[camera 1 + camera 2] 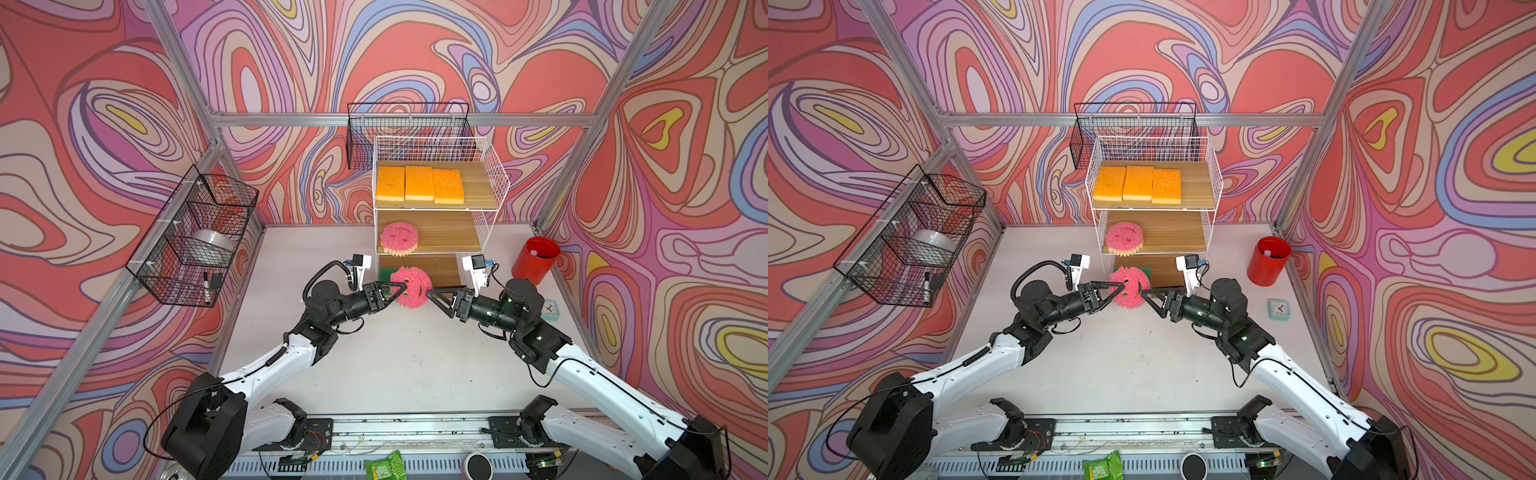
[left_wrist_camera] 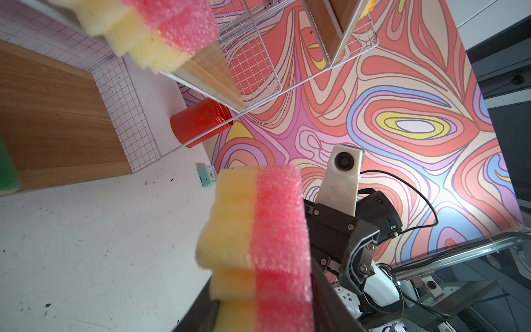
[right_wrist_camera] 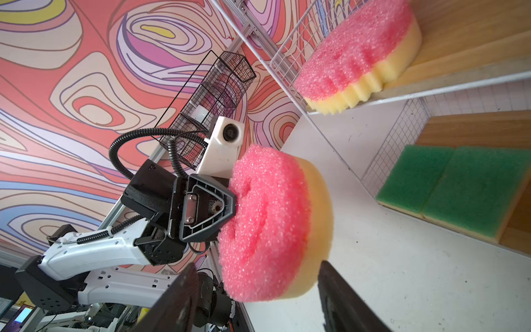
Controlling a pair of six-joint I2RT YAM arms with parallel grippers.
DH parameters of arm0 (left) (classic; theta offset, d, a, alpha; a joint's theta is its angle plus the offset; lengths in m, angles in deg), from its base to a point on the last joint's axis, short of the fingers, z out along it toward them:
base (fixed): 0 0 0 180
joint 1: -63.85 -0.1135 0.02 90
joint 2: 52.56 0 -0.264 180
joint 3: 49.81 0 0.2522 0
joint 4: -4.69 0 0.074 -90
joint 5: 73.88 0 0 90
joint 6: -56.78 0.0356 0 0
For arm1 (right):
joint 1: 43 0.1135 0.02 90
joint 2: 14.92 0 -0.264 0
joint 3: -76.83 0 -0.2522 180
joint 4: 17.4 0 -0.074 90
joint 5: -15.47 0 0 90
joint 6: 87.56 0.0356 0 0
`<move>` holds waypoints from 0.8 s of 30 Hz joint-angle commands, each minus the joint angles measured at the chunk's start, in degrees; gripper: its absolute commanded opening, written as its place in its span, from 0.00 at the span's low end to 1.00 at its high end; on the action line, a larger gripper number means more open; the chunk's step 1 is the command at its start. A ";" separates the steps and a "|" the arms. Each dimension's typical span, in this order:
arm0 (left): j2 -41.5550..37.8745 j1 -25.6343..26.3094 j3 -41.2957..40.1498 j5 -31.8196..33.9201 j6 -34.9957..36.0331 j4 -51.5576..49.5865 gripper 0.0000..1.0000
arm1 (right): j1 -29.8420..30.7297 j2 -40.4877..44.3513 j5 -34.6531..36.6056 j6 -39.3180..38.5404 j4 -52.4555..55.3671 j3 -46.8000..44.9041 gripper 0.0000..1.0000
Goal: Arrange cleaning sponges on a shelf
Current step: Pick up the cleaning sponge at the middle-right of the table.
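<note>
Left end effector (image 1: 400,293) grips pink sponge (image 1: 415,287).

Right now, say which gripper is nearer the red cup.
Right. The right gripper is between the red cup and the pink sponge; the left gripper clamps the sponge's far side.

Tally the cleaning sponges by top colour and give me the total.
Orange-topped sponges: 3
Pink-topped sponges: 2
Green-topped sponges: 2
Total: 7
</note>
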 commanded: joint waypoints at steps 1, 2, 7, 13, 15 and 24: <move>-1.71 -0.45 1.56 -1.98 -0.15 1.85 0.43 | -0.62 -0.86 -0.81 0.16 -0.72 0.32 0.70; -1.73 -0.43 1.51 -2.03 -0.18 1.84 0.43 | -0.70 -1.38 -1.00 0.21 -1.00 0.40 0.70; -1.54 -0.83 1.66 -2.46 -1.40 3.34 0.43 | -1.09 -3.26 -2.39 0.90 -2.94 0.80 0.69; -1.53 -0.93 1.58 -2.73 -2.13 4.31 0.43 | -1.58 -4.82 -5.00 2.97 -7.01 0.71 0.63; -1.40 -1.02 1.79 -2.81 -2.13 4.31 0.43 | -1.73 -5.53 -5.23 3.61 -7.79 0.40 0.61; 0.66 -1.50 2.81 -3.79 -3.54 6.70 0.42 | -3.10 -7.84 -8.51 7.26 -13.61 -0.17 0.57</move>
